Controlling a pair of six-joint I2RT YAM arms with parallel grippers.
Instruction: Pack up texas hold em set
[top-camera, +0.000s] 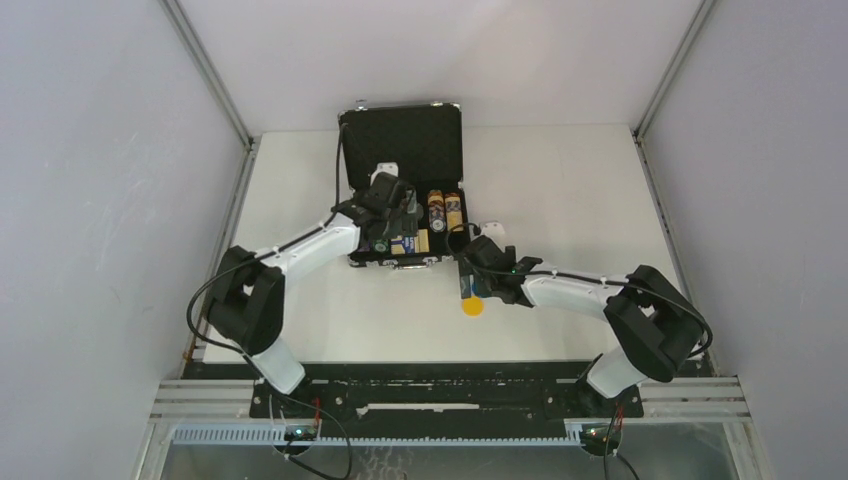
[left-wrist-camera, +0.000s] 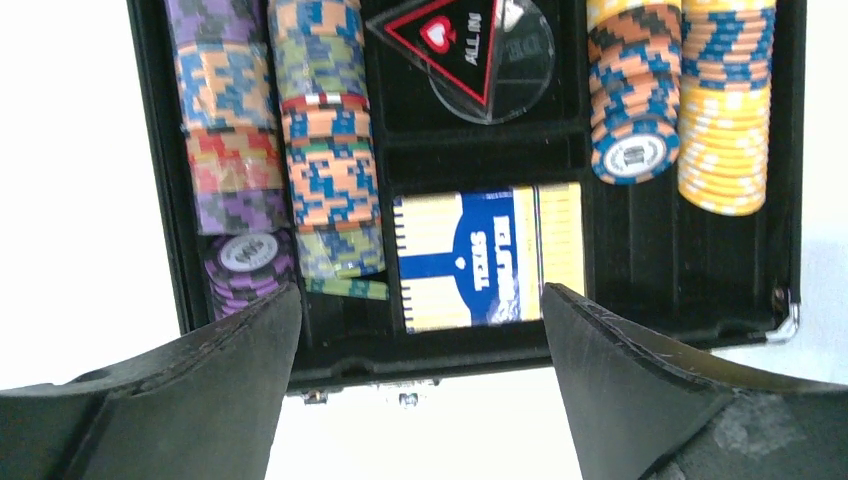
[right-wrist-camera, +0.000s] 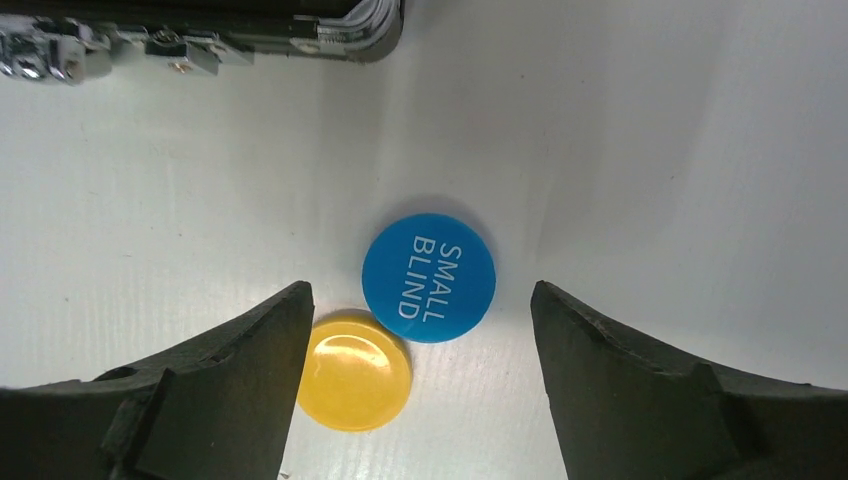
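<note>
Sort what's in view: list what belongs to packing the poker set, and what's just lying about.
Belongs: case, with chips, card box and triangular token inside it; blue disc and yellow disc on the table, not yet packed.
Just there: table, black rail at the near edge. The white piece right of the case is too small to tell.

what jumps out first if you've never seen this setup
The open black briefcase, far centre, packed with multicoloured poker chips. Next, a blue disc marked SMALL BLIND and a yellow disc on the table in front of the case, under the open right gripper.
</note>
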